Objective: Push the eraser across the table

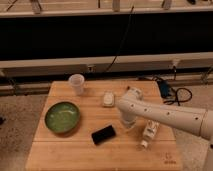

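Black eraser [103, 134] lies flat on the wooden counter [75, 155], near the front edge, centre, turned at a slant. Pincer [127, 125] is down at the counter just right of the eraser, under the white arm [165, 115] that reaches in from the right; cannot tell how its fingers stand. Green bowl [62, 117] sits left of the eraser, apart from it. Clear plastic cup [76, 83] stands upright near the back edge. Small white lumpy object [108, 99] is behind the eraser. White labelled bottle [149, 133] lies on its side right of the pincer.
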